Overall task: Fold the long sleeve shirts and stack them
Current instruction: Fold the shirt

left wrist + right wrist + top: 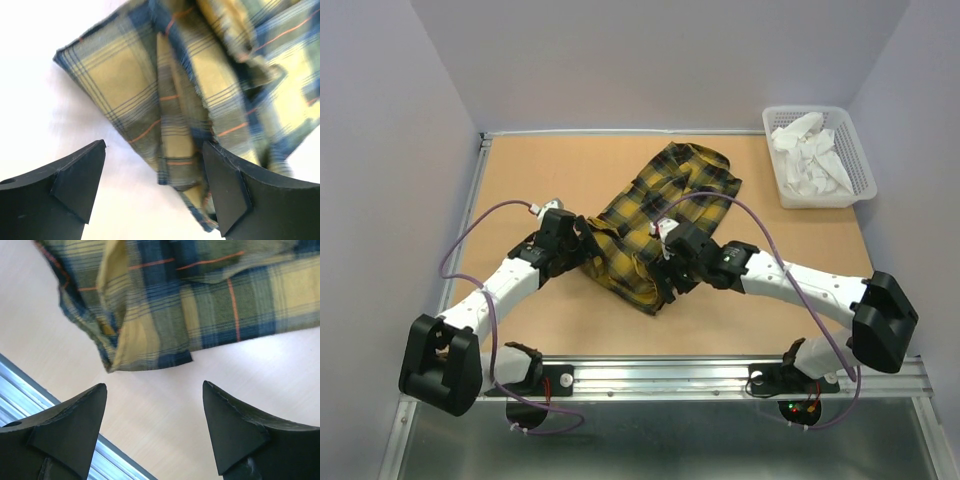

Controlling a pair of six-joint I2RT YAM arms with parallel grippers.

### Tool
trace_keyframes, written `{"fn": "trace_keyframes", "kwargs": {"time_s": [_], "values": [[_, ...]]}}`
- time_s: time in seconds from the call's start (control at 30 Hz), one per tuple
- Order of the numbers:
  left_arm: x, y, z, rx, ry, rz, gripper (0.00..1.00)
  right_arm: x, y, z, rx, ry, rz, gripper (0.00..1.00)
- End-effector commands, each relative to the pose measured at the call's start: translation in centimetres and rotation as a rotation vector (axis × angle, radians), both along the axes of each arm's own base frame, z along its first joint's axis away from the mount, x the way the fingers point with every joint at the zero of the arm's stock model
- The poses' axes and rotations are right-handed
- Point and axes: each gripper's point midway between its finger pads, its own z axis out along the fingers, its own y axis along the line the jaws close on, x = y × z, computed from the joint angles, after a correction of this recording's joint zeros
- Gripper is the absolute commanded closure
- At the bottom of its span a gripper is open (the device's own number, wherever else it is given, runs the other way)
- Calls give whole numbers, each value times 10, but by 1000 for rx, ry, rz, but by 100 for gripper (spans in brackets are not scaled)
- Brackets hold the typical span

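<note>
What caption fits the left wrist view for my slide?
Open left gripper poised over the rumpled plaid shirt.

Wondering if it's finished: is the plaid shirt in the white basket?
No, the shirt lies crumpled on the table, and the basket at the far right holds only white items.

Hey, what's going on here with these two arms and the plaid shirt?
Two robot arms are working on a plaid shirt that lies bunched on the table. The left gripper is open with the shirt's edge between its fingers; the right gripper is open over bare table beside the shirt. Neither grips it.
</note>
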Motion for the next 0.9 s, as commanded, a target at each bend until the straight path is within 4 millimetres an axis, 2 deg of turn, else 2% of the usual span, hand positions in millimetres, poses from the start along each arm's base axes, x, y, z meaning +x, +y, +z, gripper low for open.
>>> {"fn": "trace_keyframes", "kwargs": {"time_s": [0.0, 0.03, 0.13, 0.23, 0.27, 0.37, 0.6, 0.7, 0.87], "values": [[8, 11, 37, -12, -43, 29, 9, 2, 32, 25, 39, -110, 86, 18], [9, 13, 41, -21, -50, 36, 7, -4, 38, 24, 28, -121, 114, 17], [18, 15, 49, -50, -65, 58, 5, -8, 49, 21, 0, -159, 139, 13], [29, 12, 47, -73, -54, 57, 4, -5, 54, 10, -55, -188, 139, 8], [31, 5, 43, -102, -38, 34, 4, -6, 59, 10, -64, -205, 152, 7], [40, -1, 37, -132, -23, 32, 4, -1, 64, 4, -118, -248, 145, 3], [61, -14, 38, -165, -10, 17, 4, 13, 66, -8, -200, -298, 111, 3], [66, -18, 36, -176, 2, 12, 7, 22, 61, -13, -244, -328, 73, 3], [74, -26, 40, -200, 4, -2, 14, 38, 50, -10, -309, -402, -3, 3]]}}
